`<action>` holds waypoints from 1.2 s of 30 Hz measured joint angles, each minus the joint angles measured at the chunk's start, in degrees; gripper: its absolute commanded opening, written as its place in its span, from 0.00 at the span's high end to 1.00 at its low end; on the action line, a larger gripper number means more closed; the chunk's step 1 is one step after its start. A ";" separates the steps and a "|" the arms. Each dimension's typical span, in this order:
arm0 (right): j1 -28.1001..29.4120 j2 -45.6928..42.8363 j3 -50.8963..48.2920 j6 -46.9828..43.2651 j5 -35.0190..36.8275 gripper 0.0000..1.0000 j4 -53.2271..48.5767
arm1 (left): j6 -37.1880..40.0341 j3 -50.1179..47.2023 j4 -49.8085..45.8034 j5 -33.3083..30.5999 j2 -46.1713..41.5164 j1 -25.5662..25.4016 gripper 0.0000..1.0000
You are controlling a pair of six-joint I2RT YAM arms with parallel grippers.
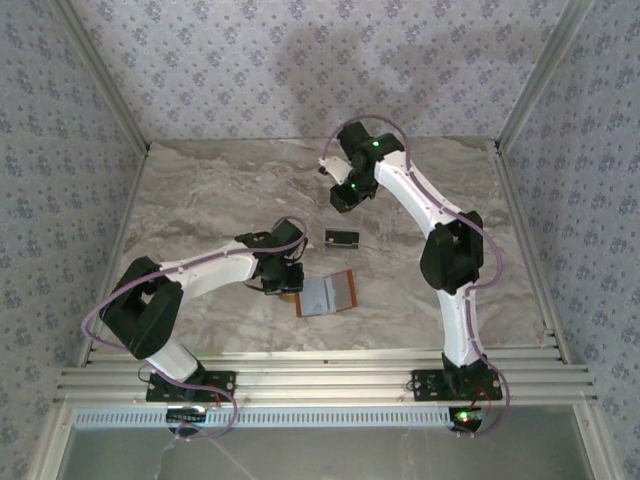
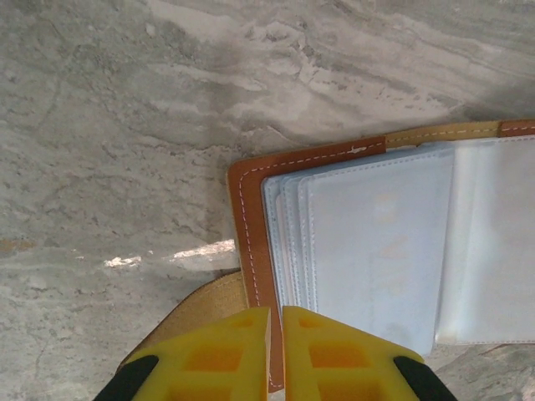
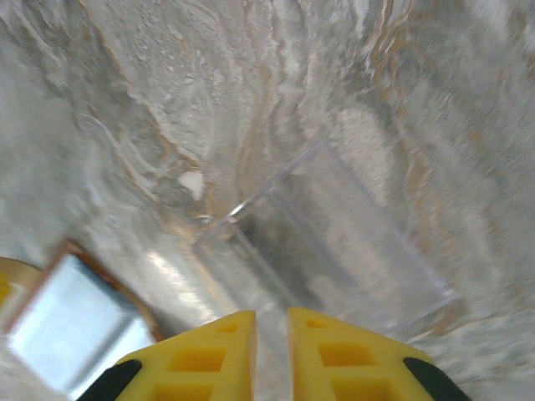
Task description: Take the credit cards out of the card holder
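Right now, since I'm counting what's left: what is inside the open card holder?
Inside the card holder, stacked pale grey-blue sleeves show. Whether cards sit in them cannot be told; the left fingers cover part of its near edge.

card holder (image 1: 326,293): brown bifold, tan-orange edges, lies open and flat on table (image 1: 200,200), grey-blue inside facing up
credit cards (image 2: 368,251): pale, thin, stacked staggered in holder's sleeves near stitched brown end

No words, numbers or signs can be read anywhere. The pale pockets of the card holder (image 2: 368,251) show only faint orange marks, even from up close.
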 measured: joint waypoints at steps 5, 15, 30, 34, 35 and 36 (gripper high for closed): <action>-0.02 -5.38 -10.27 13.31 -6.73 0.88 4.76 | 0.13 0.00 0.39 0.59 0.74 0.70 0.87; -0.24 -21.44 -36.85 37.09 -17.51 0.93 22.75 | 0.17 0.00 1.49 1.84 1.03 1.70 0.88; 6.47 -27.39 -49.09 47.91 -18.91 0.89 31.69 | 0.02 -4.07 3.19 3.87 1.03 2.73 0.90; 8.31 -26.49 -49.22 49.35 -18.62 0.89 32.37 | -0.04 -4.70 3.69 4.44 1.09 2.82 0.90; 8.96 -25.99 -49.22 49.72 -18.40 0.89 32.52 | -0.04 -4.74 3.76 4.48 1.14 2.82 0.90; 9.38 -25.57 -49.22 49.99 -18.23 0.89 32.65 | -0.04 -4.83 4.02 4.48 1.14 2.82 0.90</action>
